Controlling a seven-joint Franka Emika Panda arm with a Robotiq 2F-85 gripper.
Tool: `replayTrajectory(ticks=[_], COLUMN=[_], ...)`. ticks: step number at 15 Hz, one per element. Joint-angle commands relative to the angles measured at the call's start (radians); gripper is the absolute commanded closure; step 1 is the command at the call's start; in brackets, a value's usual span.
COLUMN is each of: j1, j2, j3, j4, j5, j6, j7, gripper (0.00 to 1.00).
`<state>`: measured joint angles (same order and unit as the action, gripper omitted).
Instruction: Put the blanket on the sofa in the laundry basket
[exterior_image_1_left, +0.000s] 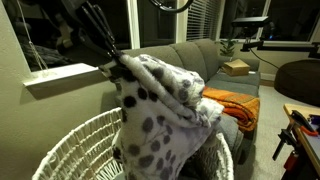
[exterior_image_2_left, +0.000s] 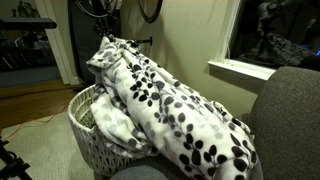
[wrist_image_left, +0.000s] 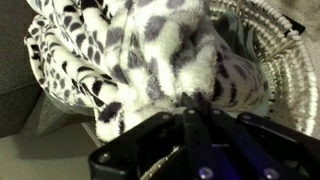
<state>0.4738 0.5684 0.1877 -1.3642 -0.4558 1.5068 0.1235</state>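
The Robotiq gripper (wrist_image_left: 190, 108) was shut on a bunched fold of the large, fleecy white blanket (exterior_image_2_left: 170, 105) patterned with black leaf-like spots. In the wrist view its dark fingers (wrist_image_left: 215, 125) converged into the pile, with cloth bulging on either side of them. The pinch was taken on a gathered ridge rather than a flat edge, probably because so thick a fabric gives the jaws purchase only where it is bunched.

The big round laundry basket (exterior_image_1_left: 70, 150), woven of cream cord in open loops with a thick braided rim, stood just beside the arm of the grey fabric-upholstered sofa (exterior_image_2_left: 292, 110) and below a white window sill (exterior_image_2_left: 240, 68).

In both exterior views the gripped fold formed the blanket's highest point, above the basket. From there the cloth hung down, with its nearer folds inside the basket. A long tail slanted out over the rim and lay across the sofa arm. The high hold appeared meant to let the blanket's own weight feed it downward.

The task was judged partly done, since the tail had yet to clear the sofa. It could slide outside the rim on release.

An orange blanket (exterior_image_1_left: 235, 105) lay on the seat cushion, well apart from the grip.
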Motion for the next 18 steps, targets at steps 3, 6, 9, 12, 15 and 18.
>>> replayTrajectory(ticks=[3,6,9,12,15,18], j1=[0.025,0.035,0.043,0.049,0.039,0.030], j2=[0.030,0.051,0.071,0.083,0.071,0.053], j3=[0.020,0.021,0.019,0.001,-0.015,-0.041], j4=[0.091,0.122,0.149,0.162,0.139,0.111], j5=[0.037,0.039,0.038,0.025,-0.003,-0.019], j6=[-0.067,-0.088,-0.100,-0.113,-0.085,-0.073], j7=[-0.052,-0.065,-0.067,-0.027,0.075,0.189], gripper=[0.98,0.98,0.98,0.70,0.52,0.32])
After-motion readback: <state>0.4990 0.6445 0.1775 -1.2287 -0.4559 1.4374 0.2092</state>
